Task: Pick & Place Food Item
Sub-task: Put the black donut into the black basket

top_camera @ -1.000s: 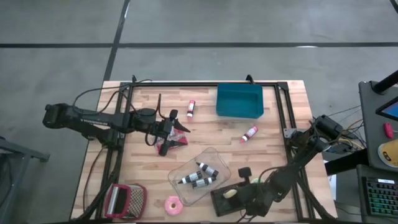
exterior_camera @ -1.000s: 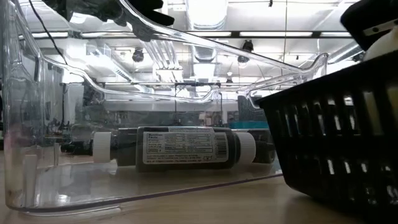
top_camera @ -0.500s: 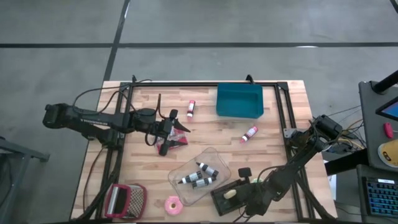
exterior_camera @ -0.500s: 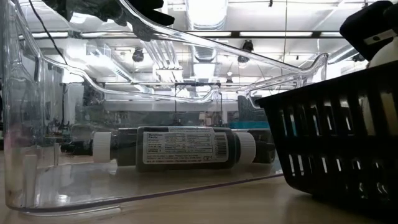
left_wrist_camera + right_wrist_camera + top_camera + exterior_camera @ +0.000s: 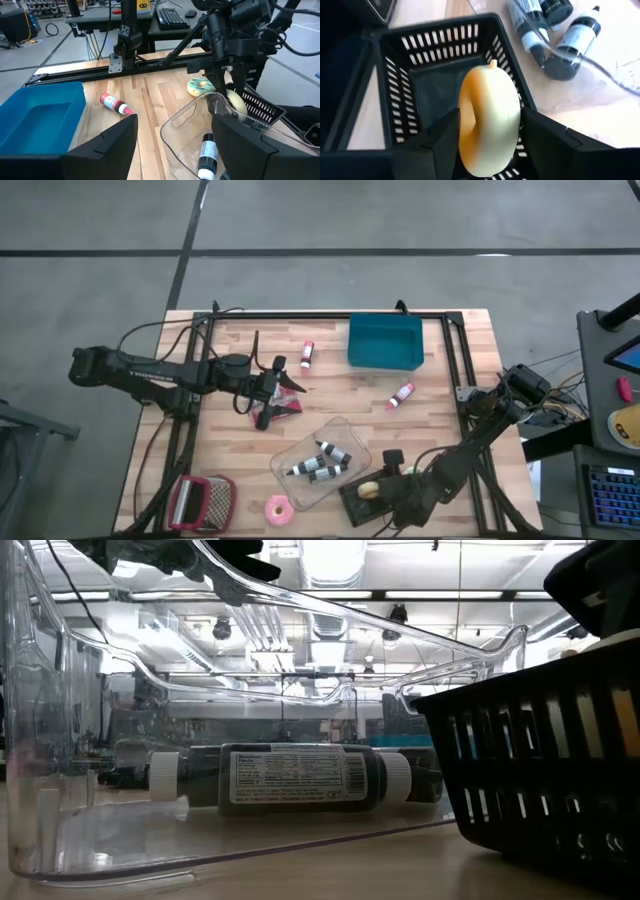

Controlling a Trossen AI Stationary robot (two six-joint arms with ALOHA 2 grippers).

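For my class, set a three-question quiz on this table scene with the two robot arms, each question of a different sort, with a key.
1. True or false: the pale doughnut is at the black basket, between the right gripper's open fingers.
2. Multiple choice: the dark bottles lie in (A) the blue bin, (B) the clear tub, (C) the black basket.
3. Fill in: the left gripper, open and empty, sits above the wooden ____, far from the basket.

Key: 1 true; 2 B; 3 table.
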